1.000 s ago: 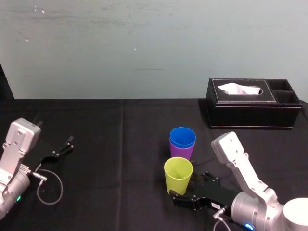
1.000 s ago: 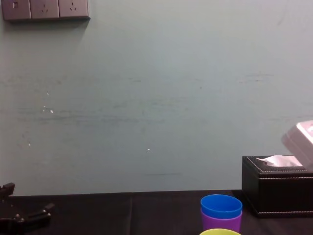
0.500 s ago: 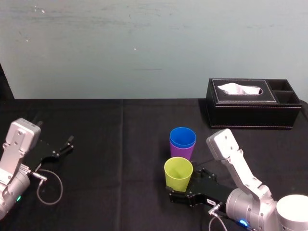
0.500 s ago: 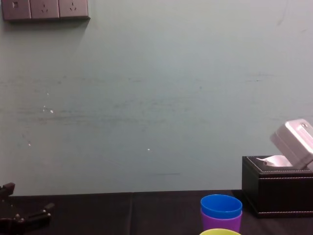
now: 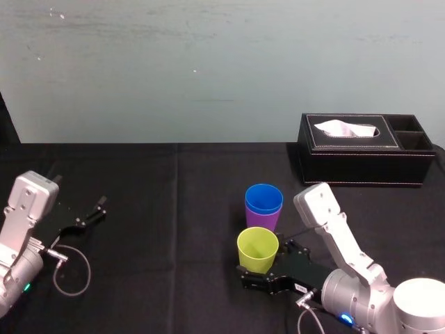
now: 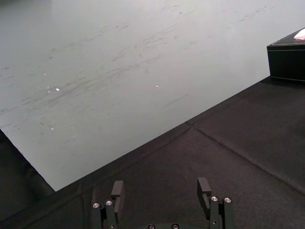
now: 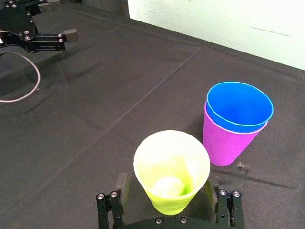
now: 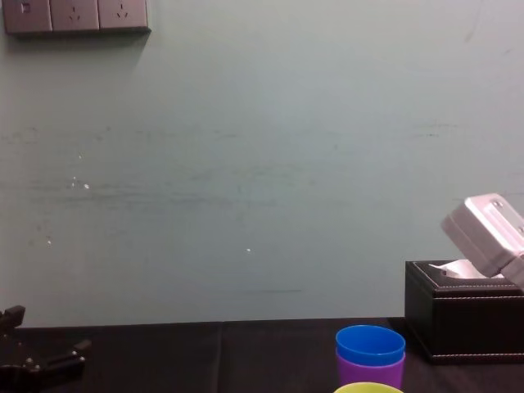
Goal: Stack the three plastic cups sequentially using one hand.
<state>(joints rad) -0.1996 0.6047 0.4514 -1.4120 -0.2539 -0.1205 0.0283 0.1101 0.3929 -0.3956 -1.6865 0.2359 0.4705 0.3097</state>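
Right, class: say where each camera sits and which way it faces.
Head view: high, looking forward and down at the black-clothed table; open left gripper, and right gripper straddling the yellow-green tapered plastic cup.
Left wrist view: on the left arm, facing across the table; own fingers show.
Right wrist view: on the right arm, facing that cup, between own fingers, and the blue plastic cup nested in the purple plastic cup.
Chest view: low, facing forward; right arm's grey link shows.
Head and chest share the black leather tissue box.

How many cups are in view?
3. The blue cup sits nested in the purple cup; the yellow-green cup stands nearer the robot, inside the open right gripper.
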